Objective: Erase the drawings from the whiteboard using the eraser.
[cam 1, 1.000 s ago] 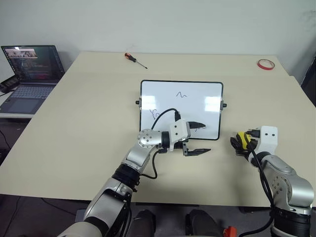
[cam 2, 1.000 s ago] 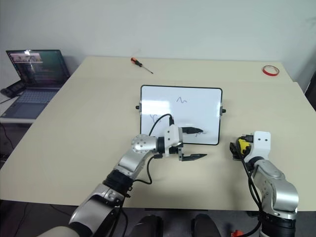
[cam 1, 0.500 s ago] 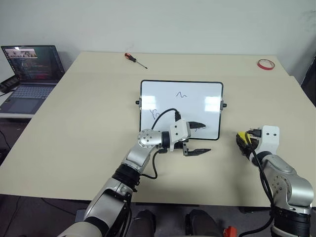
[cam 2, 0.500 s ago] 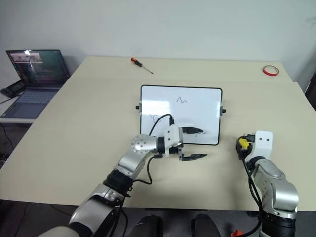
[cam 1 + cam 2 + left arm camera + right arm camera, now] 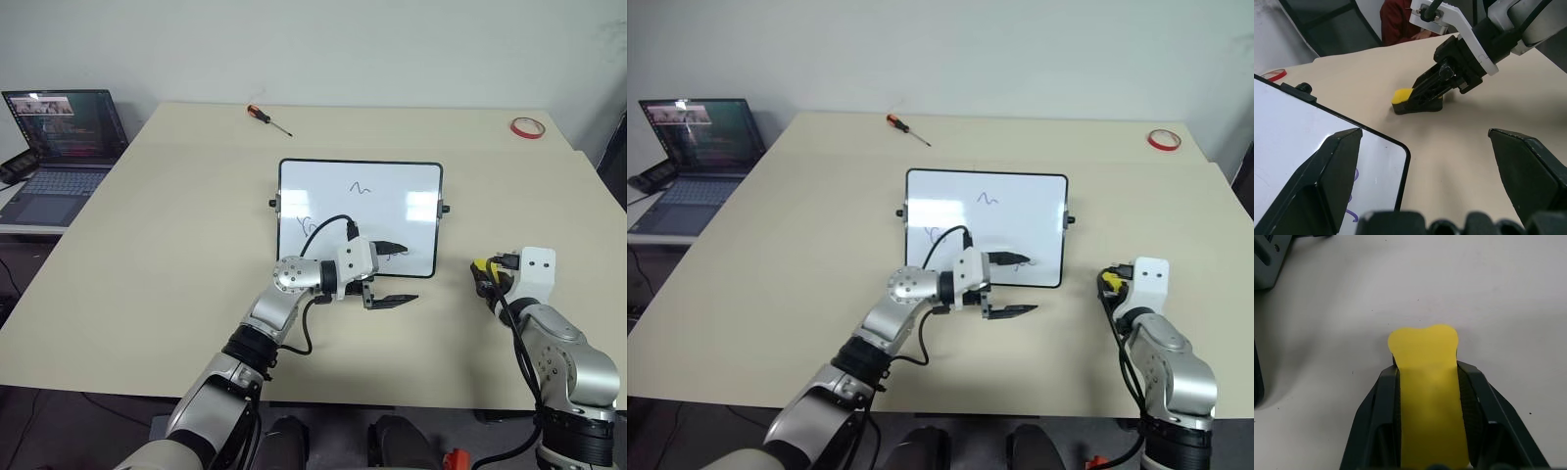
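Observation:
The whiteboard [image 5: 333,201] stands tilted mid-table with its drawings: one squiggle [image 5: 360,187] near the far edge, one [image 5: 306,224] at the left, and one [image 5: 397,257] by the near right corner, partly behind a finger. My left gripper [image 5: 408,272] is open and points right over the board's near right corner, one finger above the board and one above the table. The yellow eraser [image 5: 1426,382] rests on the table right of the board. My right gripper [image 5: 1427,371] is shut on it, its fingers pressing both sides. The left wrist view shows the eraser [image 5: 1400,95] clamped too.
A red-handled screwdriver [image 5: 267,117] lies at the far edge and a red tape ring [image 5: 527,127] at the far right corner. An open laptop [image 5: 64,147] sits on a side desk to the left. A person in red [image 5: 1400,19] is beyond the table.
My right gripper's fingers, spread around the eraser a second ago, have closed onto it. The left arm and the board have not moved.

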